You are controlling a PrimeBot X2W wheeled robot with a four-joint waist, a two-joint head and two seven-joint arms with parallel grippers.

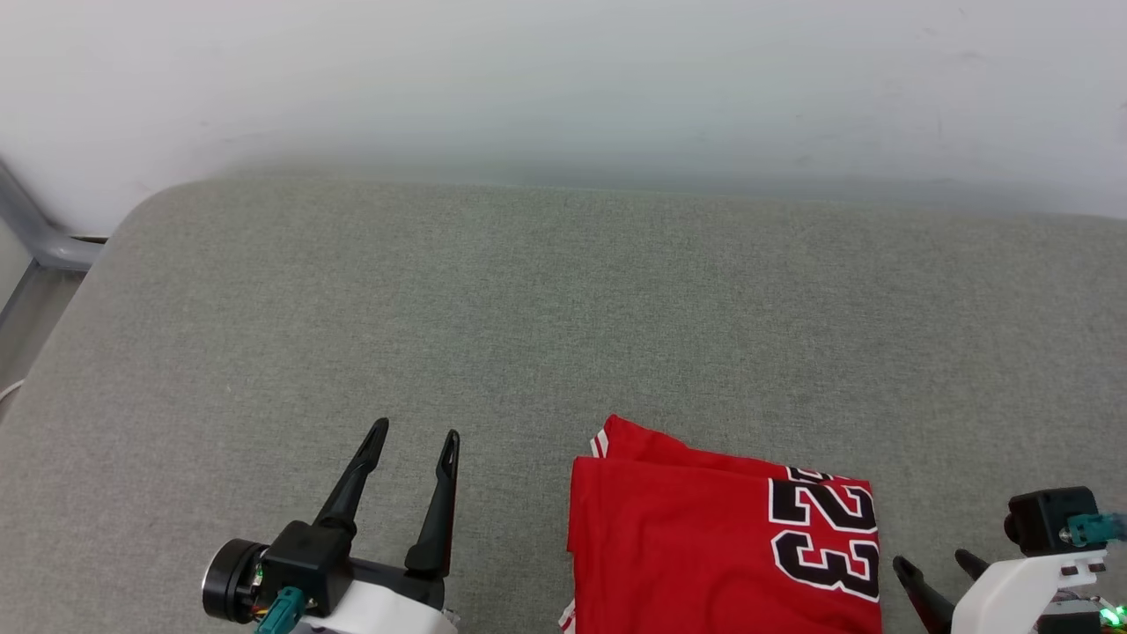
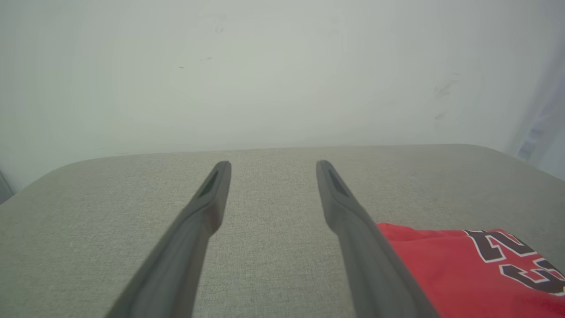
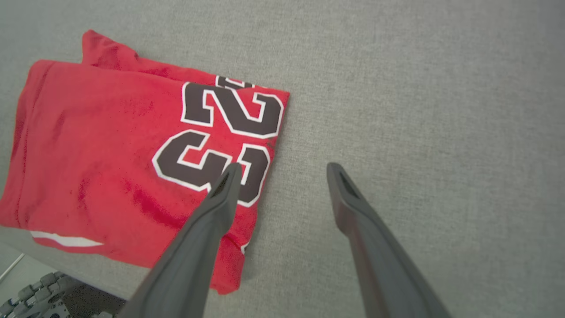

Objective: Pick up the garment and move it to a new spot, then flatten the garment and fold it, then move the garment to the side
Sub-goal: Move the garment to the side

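Left gripper (image 1: 416,431), lower left, gaped wide and empty; right gripper (image 1: 931,560), lower right, likewise parted, empty, beside the folded garment (image 1: 687,537) on grey cushion (image 1: 528,308).

Folded red jersey shirt with black-and-white 23 (image 1: 704,546): I lose near part under head view's bottom edge. Sliver of lettering (image 1: 810,474) at far fold tucked under, can't read it. Right gripper (image 1: 930,558): I get fingertips only, rest behind white wrist housing (image 1: 1012,590). Right wrist view: one finger (image 3: 212,221) covers part of digit 3. Dark ribbed object (image 3: 39,296) in corner past near edge, cut off, can't identify. Grey metal tube (image 1: 35,229) far left, cut by frame edge.
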